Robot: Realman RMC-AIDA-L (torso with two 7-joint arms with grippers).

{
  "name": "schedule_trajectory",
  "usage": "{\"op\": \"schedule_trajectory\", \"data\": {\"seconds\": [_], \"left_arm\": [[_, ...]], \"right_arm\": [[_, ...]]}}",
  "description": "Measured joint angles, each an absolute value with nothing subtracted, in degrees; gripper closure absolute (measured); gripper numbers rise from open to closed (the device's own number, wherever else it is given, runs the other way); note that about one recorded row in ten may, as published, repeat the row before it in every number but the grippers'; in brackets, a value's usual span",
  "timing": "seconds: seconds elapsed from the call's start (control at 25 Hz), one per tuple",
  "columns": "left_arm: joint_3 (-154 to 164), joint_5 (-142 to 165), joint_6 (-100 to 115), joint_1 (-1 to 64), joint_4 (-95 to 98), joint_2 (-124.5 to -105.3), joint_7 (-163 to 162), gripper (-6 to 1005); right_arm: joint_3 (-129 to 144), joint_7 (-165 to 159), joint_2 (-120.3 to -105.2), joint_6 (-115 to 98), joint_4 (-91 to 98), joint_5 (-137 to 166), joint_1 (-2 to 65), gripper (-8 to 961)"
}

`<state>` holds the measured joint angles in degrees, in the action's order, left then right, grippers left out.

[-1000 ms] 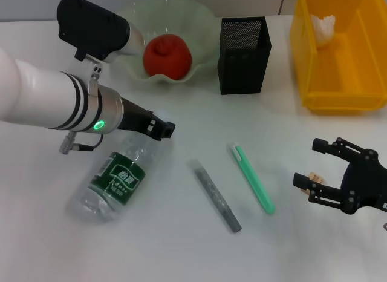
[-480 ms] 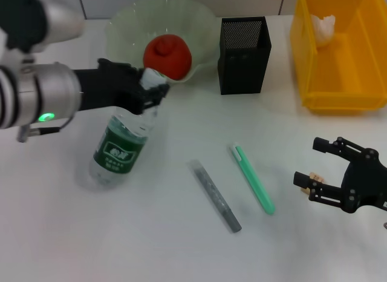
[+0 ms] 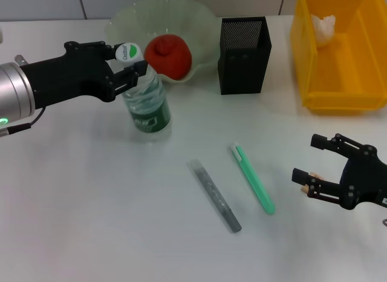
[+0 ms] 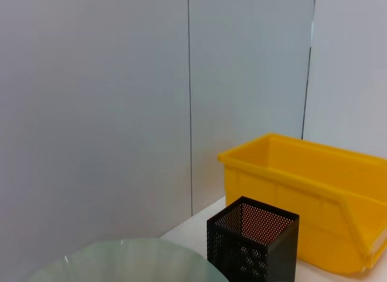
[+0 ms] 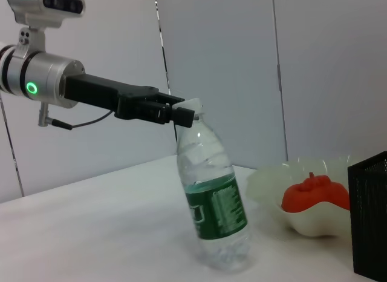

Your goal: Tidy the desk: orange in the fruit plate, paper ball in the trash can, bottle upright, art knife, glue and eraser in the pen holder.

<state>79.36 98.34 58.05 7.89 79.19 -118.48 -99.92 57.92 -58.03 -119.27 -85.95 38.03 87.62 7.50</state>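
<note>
**Bottle nearly upright, cap pinched**

Taking the pen holder (image 3: 244, 54) as my landmark: nearest me, well in front of it and off to its right, my right gripper (image 3: 329, 170) hovered low over the desk (image 3: 91, 221) with its jaws spread, a small tan block that I took for the eraser (image 3: 314, 176) lying beneath the nearer one, ungripped. In front of the holder lay the green art knife (image 3: 253, 179) and the grey glue (image 3: 215, 195) stick, flat and apart.

To the holder's left, my left gripper (image 3: 128, 69) was clenched on the cap of the bottle (image 3: 145, 100), whose base touched the desk while the body leaned, going by the right wrist view. Just behind, the orange (image 3: 167, 54) sat in the fruit plate (image 3: 199, 19). To the holder's right, the paper ball (image 3: 321, 26) rested in the trash can (image 3: 344, 82).

My worry was letting go too soon: leaning like that, the bottle could topple or roll into the plate. A sideways drag on release could tip it too.
</note>
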Motion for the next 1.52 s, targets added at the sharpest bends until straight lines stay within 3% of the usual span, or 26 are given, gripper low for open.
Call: {"op": "schedule_trajectory", "data": {"seconds": [0.88, 1.16, 1.36, 1.4, 1.52], "left_arm": [[77.9, 93.3, 56.6, 10.0, 72.7, -118.73, -94.2, 559], [77.5, 90.8, 57.1, 7.7, 75.7, -118.64, -91.2, 338], [77.1, 88.9, 58.6, 4.6, 78.5, -118.66, -89.0, 209], [76.9, 83.0, 69.1, 1.1, 75.9, -118.54, -77.9, 210], [76.8, 80.7, 74.5, 0.5, 71.8, -118.52, -71.8, 210]], "right_arm": [[58.4, -60.4, -119.15, -86.4, 38.5, 88.0, 8.0, 132], [58.1, -65.7, -119.04, -87.2, 42.7, 88.2, 7.6, 132], [58.1, -84.9, -118.52, -88.2, 56.4, 94.9, 7.9, 133], [58.2, -90.6, -118.55, -88.4, 60.6, 97.9, 8.3, 133], [59.2, -111.3, -118.89, -89.8, 75.6, 110.6, 11.6, 133]]}}
